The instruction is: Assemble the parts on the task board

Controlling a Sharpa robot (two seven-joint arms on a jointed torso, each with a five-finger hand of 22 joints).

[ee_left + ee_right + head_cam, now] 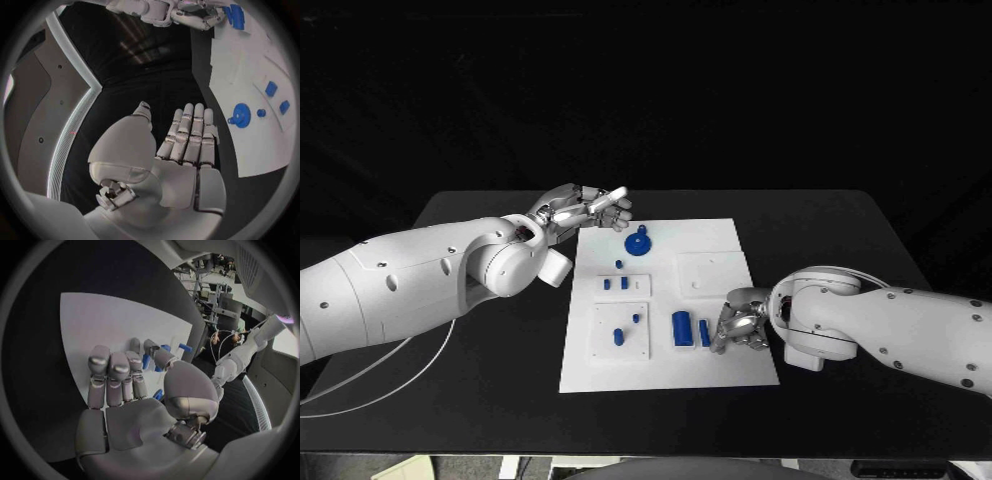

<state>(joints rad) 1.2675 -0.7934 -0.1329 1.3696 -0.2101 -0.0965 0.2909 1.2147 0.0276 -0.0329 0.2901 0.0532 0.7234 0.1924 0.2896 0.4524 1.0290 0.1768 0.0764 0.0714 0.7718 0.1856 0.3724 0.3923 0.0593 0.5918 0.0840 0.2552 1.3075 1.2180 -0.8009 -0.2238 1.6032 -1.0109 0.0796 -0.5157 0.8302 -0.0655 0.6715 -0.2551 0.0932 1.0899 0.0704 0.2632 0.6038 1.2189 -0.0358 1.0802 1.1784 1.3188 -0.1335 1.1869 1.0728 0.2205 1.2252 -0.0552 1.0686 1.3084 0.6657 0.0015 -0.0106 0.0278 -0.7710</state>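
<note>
The white board (718, 375) lay mid-counter (473, 400) with blue parts (682, 328) on it. The left hand (581, 210) hovered at its far corner, fingers straight, empty. The right hand (737, 325) hovered over the board's near right, fingers near a blue part; grip empty.

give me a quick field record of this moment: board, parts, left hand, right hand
board: white task board lying flat in the middle of the black table
parts: blue round part near the board's far edge; tall blue part near the near edge; smaller blue pieces between them
left hand: left hand raised beside the board's far left corner, fingers straight and together, holding nothing
right hand: right hand low over the board's near right area, fingertips beside the tall blue part; it holds nothing
</note>
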